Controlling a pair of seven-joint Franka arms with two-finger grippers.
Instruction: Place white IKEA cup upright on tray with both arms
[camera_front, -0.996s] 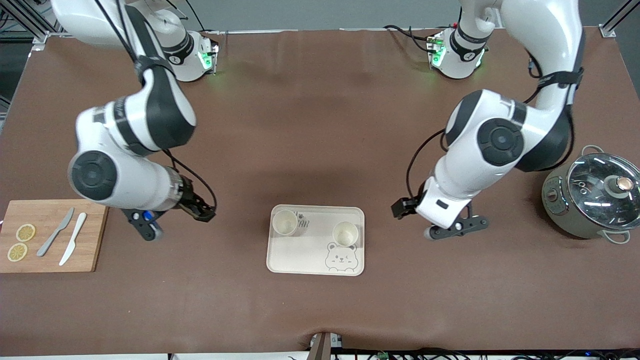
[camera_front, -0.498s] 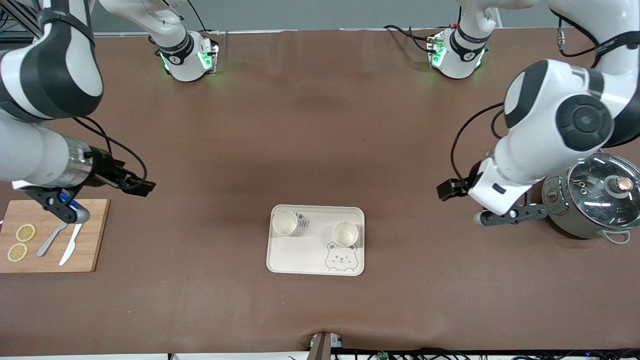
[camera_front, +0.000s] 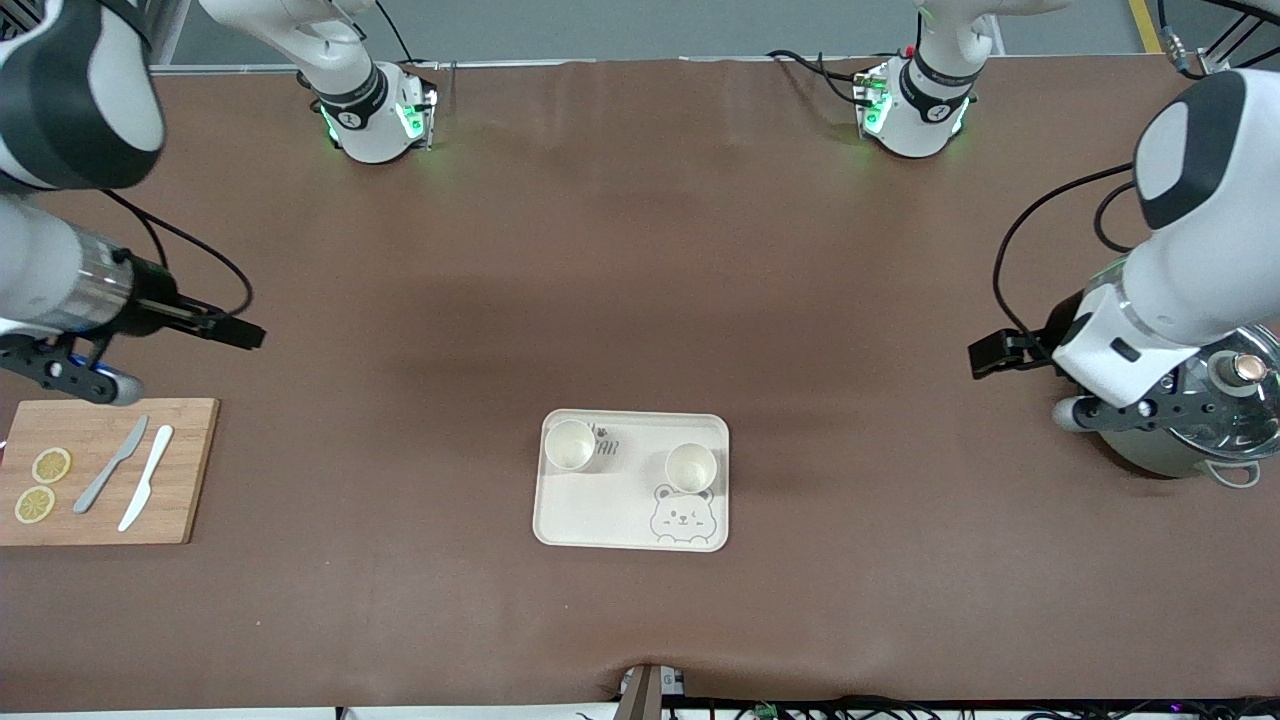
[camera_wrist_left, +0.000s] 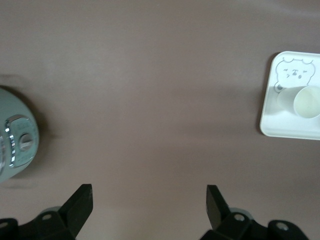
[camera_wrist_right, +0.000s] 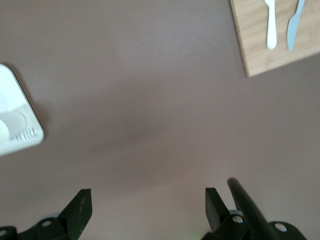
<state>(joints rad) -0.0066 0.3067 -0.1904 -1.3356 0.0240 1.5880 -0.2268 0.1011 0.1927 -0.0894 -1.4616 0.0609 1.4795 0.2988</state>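
Two white cups stand upright on the cream bear tray (camera_front: 600, 510): one (camera_front: 571, 445) at the corner toward the right arm's end, the other (camera_front: 691, 467) beside the bear face. My left gripper (camera_front: 992, 354) is open and empty over the bare table beside the pot; its wrist view (camera_wrist_left: 148, 192) shows the tray (camera_wrist_left: 287, 127) and one cup (camera_wrist_left: 305, 100) well away. My right gripper (camera_front: 236, 332) is open and empty over the bare table by the cutting board; its wrist view (camera_wrist_right: 148, 196) shows only a corner of the tray (camera_wrist_right: 22, 135).
A grey-green pot with a glass lid (camera_front: 1140, 452) stands at the left arm's end, partly under that arm, and shows in the left wrist view (camera_wrist_left: 12, 145). A wooden cutting board (camera_front: 190, 470) with two knives and lemon slices lies at the right arm's end.
Both arms have drawn back from the tray toward their own ends of the table. The two cups and the tray have not moved.
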